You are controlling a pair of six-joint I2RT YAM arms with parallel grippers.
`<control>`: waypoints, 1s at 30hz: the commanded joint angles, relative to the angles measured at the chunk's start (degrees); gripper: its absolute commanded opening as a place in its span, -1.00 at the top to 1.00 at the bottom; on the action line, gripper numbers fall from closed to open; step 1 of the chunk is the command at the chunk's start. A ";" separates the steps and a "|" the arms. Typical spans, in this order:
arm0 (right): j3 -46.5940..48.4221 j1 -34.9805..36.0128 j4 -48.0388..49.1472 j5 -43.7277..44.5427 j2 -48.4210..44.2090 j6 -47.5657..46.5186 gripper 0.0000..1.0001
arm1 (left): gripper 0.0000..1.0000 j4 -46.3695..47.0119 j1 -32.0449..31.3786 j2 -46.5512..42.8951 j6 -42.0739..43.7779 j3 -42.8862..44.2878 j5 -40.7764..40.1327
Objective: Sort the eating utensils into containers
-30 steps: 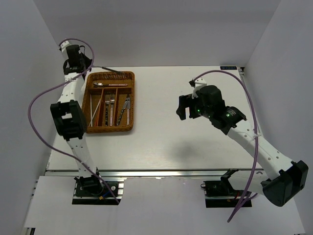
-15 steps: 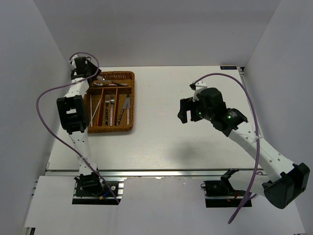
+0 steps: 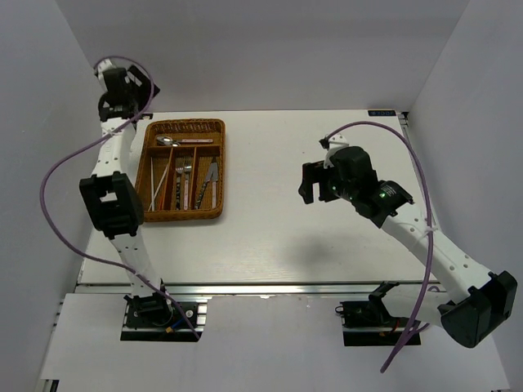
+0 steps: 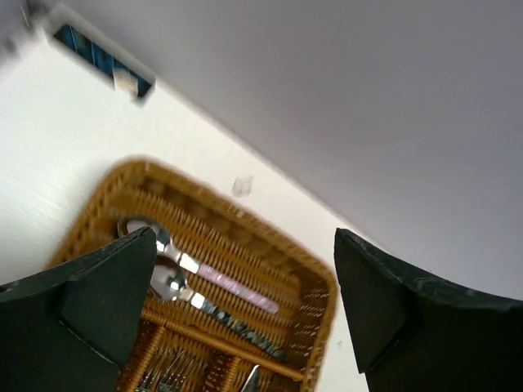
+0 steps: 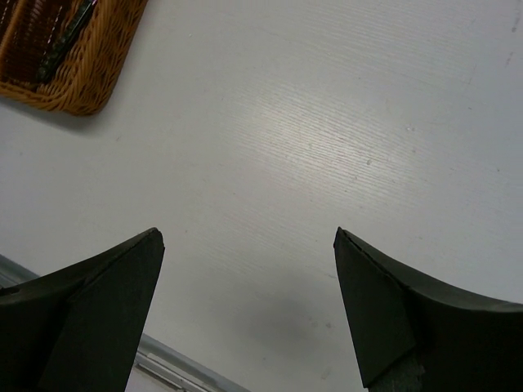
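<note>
Utensils (image 3: 186, 173) were all seen lying in tray (image 3: 184, 122) slots, spoons (image 4: 163, 273) crosswise. Left pincer (image 4: 245, 237) was held apart, empty, above tray's far end; right pincer (image 5: 247, 237) apart, empty, over worktop (image 5: 327, 122). Sorting judged finished; only arm retreat judged needed.

White table (image 3: 270, 237), faint wood-grain surface, metal rail (image 3: 270, 285) along its near edge. Orange-brown wicker tray (image 3: 188, 215) sits flat on the far-left part, long side running near to far, close to the left edge. Small dark blue label (image 3: 382, 113) at the far-right corner. Right wrist view catches one tray corner (image 5: 78, 94) resting on the white top (image 5: 327, 122)
</note>
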 commanded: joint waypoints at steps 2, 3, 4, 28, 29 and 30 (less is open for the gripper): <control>1.07 -0.29 0.15 9.57 -4.27 4.44 -0.79 | -0.96 -11.64 -0.16 -11.86 8.81 5.44 -6.82; 0.98 -0.29 -0.64 14.81 -5.15 5.15 -0.79 | -0.96 -13.60 -0.08 -15.01 9.61 4.65 -7.27; 0.81 -0.29 -0.82 17.39 -6.20 5.68 -0.79 | -0.96 -15.79 -0.16 -16.78 10.41 2.20 -8.40; -11.94 -0.20 -6.44 22.95 -32.57 1.72 -0.79 | -0.96 -23.98 -7.72 -91.77 16.12 -58.20 -16.94; -12.02 -0.20 -6.71 23.99 -32.66 2.07 -0.79 | -0.96 -25.03 -7.64 -92.03 16.21 -58.11 -16.94; -12.29 -0.28 -6.97 24.53 -32.58 2.25 -0.79 | -0.96 -25.13 -8.85 -92.56 16.39 -58.20 -16.94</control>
